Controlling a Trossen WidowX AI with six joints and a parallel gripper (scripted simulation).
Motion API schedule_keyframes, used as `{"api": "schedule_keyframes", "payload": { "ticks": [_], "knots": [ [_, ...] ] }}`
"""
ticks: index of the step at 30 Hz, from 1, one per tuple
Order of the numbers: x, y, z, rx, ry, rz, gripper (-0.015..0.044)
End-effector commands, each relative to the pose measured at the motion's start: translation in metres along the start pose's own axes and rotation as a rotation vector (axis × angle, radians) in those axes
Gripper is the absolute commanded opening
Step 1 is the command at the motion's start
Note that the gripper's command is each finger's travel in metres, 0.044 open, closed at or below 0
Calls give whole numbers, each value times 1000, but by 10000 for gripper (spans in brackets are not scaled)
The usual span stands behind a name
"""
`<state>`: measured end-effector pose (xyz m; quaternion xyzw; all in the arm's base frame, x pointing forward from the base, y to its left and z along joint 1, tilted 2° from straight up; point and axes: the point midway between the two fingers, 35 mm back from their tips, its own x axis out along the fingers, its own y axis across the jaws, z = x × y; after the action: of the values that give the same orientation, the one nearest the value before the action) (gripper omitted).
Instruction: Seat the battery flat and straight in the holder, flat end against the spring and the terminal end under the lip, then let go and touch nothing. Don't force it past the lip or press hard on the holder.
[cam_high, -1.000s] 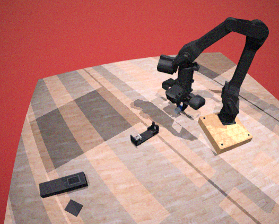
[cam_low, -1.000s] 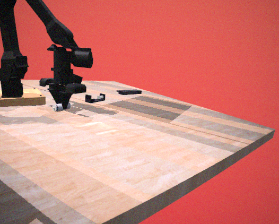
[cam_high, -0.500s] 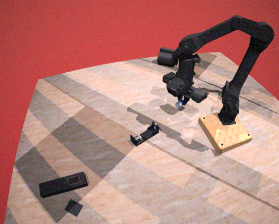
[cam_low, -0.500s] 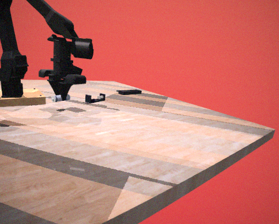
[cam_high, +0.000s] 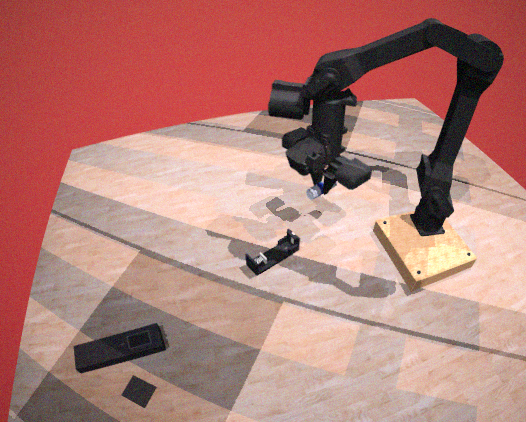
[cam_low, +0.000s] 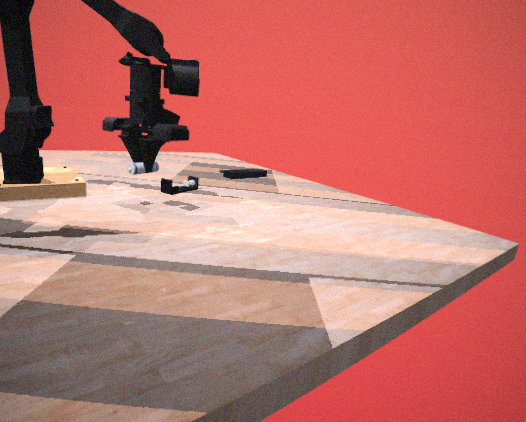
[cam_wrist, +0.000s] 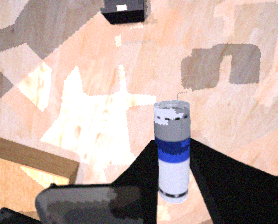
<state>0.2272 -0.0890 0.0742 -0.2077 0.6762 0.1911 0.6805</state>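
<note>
My gripper is shut on the battery, a grey and white cylinder with a blue band. The battery lies level between the fingers and hangs a little above the table. The black battery holder lies on the table below and to the left of the gripper in the top view, empty, with a metal contact at its near left end. In the wrist view only the holder's end shows at the top edge.
The arm's wooden base plate stands right of the holder. A flat black device and a small black square lie far off near the table's front left corner. The table edge runs at the right.
</note>
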Motion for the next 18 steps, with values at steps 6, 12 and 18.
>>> {"api": "schedule_keyframes", "payload": {
  "ticks": [6, 12, 18],
  "knots": [
    [-10, 4, 74, 14, -11, 5, 75],
    [-14, 17, 123, 22, -11, 4, 75],
    [-14, 29, 151, 26, -11, 3, 75]
  ]
}}
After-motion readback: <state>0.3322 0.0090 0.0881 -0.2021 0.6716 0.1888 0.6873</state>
